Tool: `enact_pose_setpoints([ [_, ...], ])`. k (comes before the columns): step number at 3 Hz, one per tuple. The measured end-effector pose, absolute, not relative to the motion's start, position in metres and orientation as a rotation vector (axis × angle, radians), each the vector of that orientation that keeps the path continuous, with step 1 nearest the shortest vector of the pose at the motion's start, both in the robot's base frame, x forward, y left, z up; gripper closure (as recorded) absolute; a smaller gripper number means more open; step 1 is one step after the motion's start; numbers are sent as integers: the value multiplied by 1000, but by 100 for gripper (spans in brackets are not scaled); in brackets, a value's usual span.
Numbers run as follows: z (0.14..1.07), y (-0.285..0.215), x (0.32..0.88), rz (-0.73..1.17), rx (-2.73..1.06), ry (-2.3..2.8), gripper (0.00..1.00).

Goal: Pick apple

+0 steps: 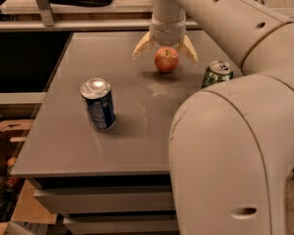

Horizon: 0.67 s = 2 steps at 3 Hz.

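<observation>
Gripper [165, 57] open over apple [166, 59]
Both fingers splay wide, one on each side of the apple, which rests on the far part of the table [63, 131], left of the green can [217, 73]

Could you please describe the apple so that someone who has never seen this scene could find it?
On the grey table, look to the far side, where the open gripper hangs right over the apple. It is the only round, red-orange thing there, shorter than the blue can at front left and the green can to its right.
</observation>
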<state>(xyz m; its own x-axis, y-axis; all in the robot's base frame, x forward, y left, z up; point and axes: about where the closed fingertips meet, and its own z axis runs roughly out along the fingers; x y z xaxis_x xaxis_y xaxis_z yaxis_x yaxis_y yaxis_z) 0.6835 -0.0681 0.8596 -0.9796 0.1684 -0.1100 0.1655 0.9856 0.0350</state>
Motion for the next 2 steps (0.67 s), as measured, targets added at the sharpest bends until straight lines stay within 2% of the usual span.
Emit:
enact_pose_setpoints([
  [2,859,-81,689,27,302,2962,0],
])
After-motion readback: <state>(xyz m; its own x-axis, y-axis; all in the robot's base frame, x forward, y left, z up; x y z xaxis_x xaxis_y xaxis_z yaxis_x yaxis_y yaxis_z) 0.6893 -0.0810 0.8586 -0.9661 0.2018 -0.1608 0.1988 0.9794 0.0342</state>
